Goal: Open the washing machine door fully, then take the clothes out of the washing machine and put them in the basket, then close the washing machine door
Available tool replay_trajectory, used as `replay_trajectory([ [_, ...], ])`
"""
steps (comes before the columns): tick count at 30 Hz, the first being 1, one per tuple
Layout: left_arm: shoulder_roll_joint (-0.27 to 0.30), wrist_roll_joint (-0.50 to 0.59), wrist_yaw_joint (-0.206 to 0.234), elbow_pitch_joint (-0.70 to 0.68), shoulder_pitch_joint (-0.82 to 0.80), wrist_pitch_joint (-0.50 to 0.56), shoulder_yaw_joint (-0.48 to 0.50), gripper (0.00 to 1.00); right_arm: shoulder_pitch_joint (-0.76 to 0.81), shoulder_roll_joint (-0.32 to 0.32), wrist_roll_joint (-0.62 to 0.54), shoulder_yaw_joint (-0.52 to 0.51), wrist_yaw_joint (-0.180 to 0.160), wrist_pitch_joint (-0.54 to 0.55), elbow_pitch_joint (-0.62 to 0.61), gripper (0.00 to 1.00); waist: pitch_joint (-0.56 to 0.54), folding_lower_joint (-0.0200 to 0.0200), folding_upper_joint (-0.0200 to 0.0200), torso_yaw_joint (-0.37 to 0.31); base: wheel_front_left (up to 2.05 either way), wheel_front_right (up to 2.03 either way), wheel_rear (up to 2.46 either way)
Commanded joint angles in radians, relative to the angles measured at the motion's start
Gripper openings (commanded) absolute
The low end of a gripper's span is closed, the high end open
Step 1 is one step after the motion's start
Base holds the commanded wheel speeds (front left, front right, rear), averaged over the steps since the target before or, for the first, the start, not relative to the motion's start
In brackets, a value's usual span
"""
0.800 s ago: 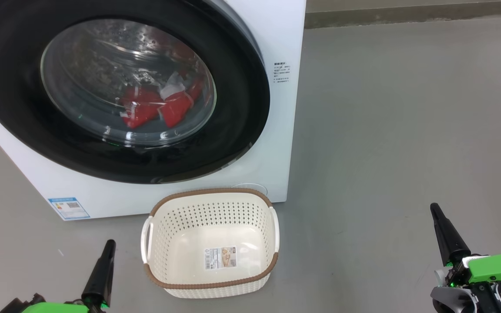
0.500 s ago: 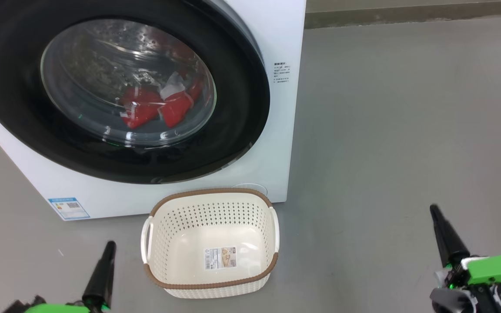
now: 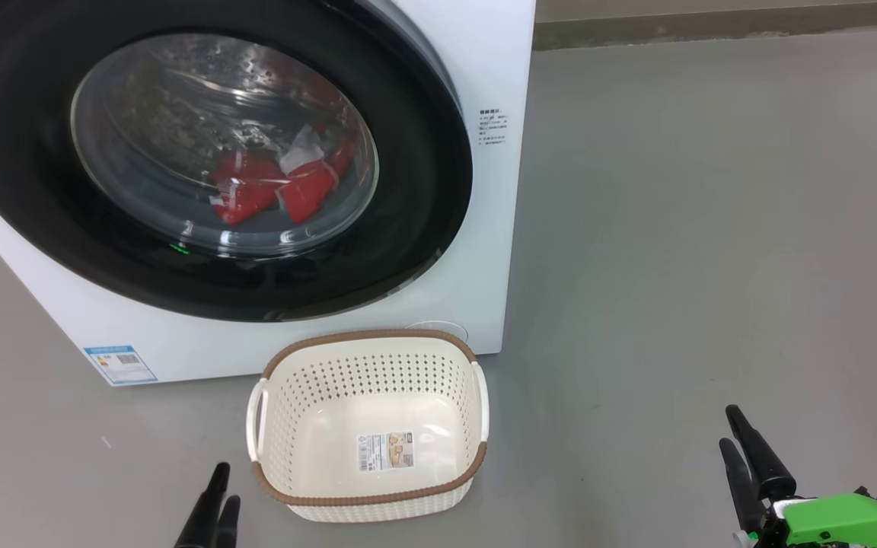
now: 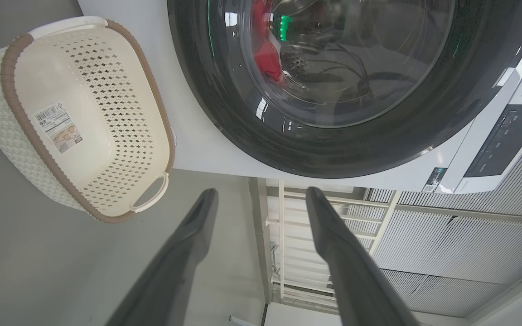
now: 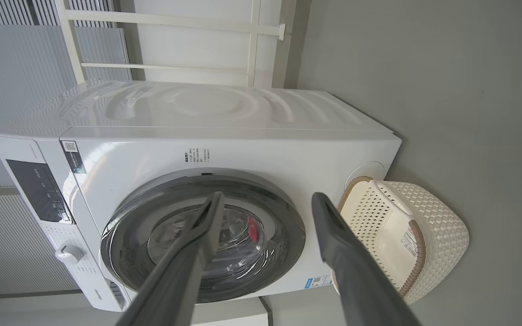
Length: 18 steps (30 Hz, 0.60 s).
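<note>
Washing machine door [image 3: 210, 164] shut, approx 11 o'clock in head view, clothes [image 3: 256, 190] behind its glass. Basket [image 3: 366, 335] on floor [image 3: 674, 228] at 6 o'clock, just beside washing machine [image 3: 495, 228]. Left end effector [image 3: 225, 487] at 7, right end effector [image 3: 729, 428] at 5, both spread, nothing held.

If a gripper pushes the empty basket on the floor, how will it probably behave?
The basket is probably light: perforated plastic, holding only a label. On the smooth grey floor it would likely slide rather than tip, being low and wide. Its walls look fairly stiff.
</note>
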Motion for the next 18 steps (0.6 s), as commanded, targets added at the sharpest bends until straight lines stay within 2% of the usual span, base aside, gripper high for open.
replay_trajectory([
  [1, 0.01, 0.003, -0.001, -0.017, -0.051, -0.011, -0.005, 1.0, -0.046, -0.012, -0.016, 0.01, 0.0, -0.011, -0.019, 1.0, 0.002, -0.0001, -0.0001, 0.0, 0.0, 0.0, 0.0],
  [8, 0.014, 0.033, -0.001, -0.009, -0.075, -0.033, -0.026, 1.0, -0.07, -0.016, -0.049, 0.038, 0.0, -0.035, -0.008, 1.0, 0.004, -0.0002, -0.0001, -0.001, 0.0, 0.0, 0.0],
  [18, 0.014, 0.138, 0.0, -0.002, -0.104, -0.063, -0.031, 1.0, -0.103, -0.018, -0.131, 0.06, 0.0, -0.065, 0.01, 1.0, 0.006, -0.0003, -0.0001, -0.003, 0.0, 0.0, 0.0],
])
